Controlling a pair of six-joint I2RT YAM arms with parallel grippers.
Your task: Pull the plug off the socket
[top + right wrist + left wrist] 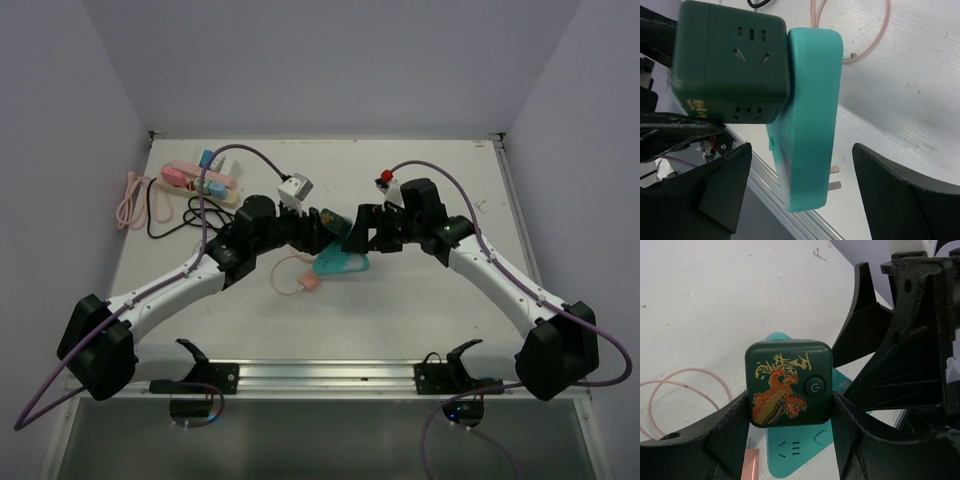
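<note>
Left gripper [790, 410] pinched the rounded dark-green cube plug [730, 60]; right gripper [801, 152] stood spread, clear either side of the smooth teal socket [810, 115].

The cube adapter [788, 382] is coloured dark green. Its face is printed with a dragon in gold and red, with gold characters above it, and a black round button [815, 387] is set alongside. The socket block [810, 125] pressed against it is coloured teal. A pale pink cable [687, 386] is looped beside the socket block on the white, faintly speckled table [715, 300]. Far behind and to the left of the socket block, a pink power strip [195, 178] is fitted with blue and pink plugs.
</note>
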